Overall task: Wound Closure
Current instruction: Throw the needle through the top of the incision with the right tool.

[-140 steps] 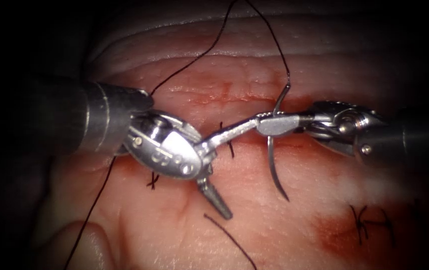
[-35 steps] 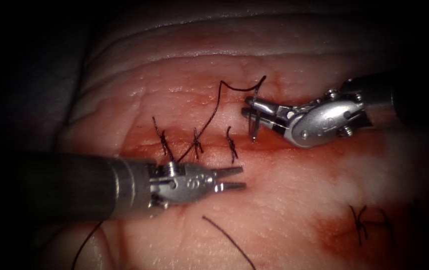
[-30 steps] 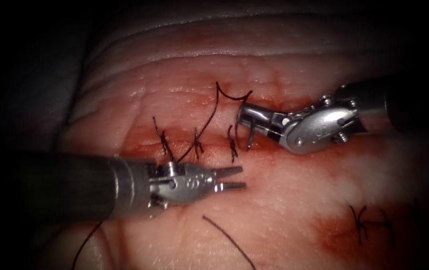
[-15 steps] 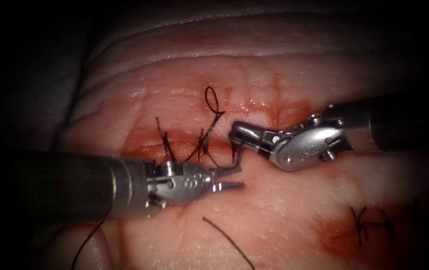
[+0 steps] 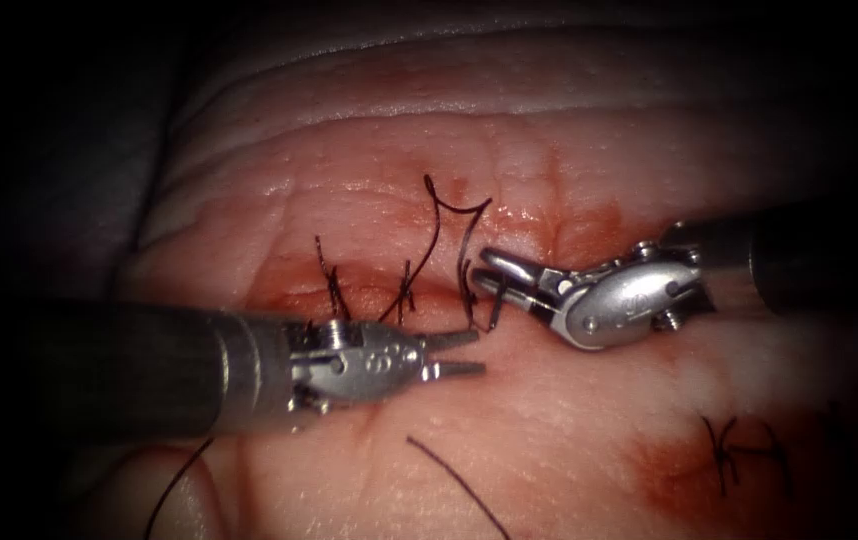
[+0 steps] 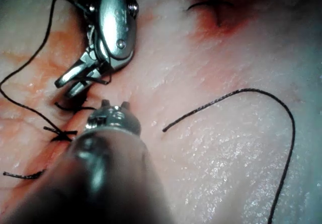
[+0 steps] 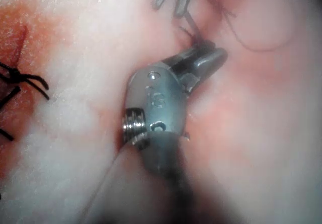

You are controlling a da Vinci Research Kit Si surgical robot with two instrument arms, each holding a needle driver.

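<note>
Just right of the stitched stretch of the cut (image 5: 389, 295), the jaws of the right tool (image 5: 494, 272) are being held parted beside the thread, with no needle seen in them. The thread (image 5: 449, 215) is being trailed up in a loop. The left tool (image 5: 464, 353) is being kept close below, jaws apart and holding nothing; slack thread could be caught on the stitches (image 5: 329, 285).
</note>
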